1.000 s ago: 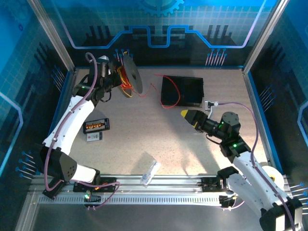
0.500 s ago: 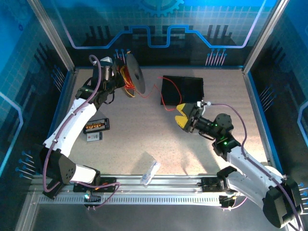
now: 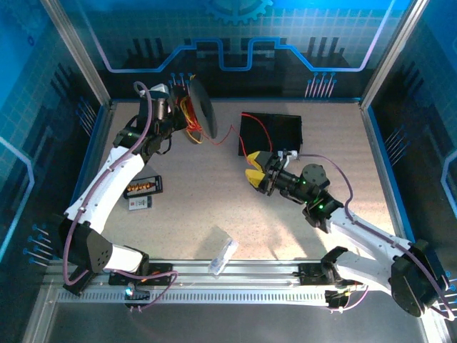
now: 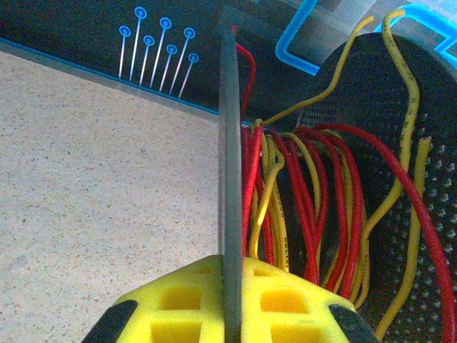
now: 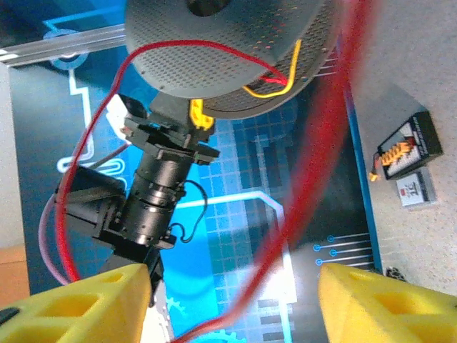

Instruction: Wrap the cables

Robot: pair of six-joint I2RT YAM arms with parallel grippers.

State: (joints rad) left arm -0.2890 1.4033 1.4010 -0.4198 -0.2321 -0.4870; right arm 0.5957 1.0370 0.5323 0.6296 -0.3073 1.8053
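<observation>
The right gripper [image 3: 251,167], on the near side of the spool [image 3: 201,107], has its jaws apart. The loose red cable [image 5: 312,143] passes between them and is not yet pinched. Closing off-centre is likely to miss the thin strand or let it slip. Pulling hard risks dragging the wound cables [image 4: 314,214] off the spool. The left gripper [image 4: 225,289] is clenched on the spool's thin flange edge, and a sideways tug could twist the spool loose.
</observation>
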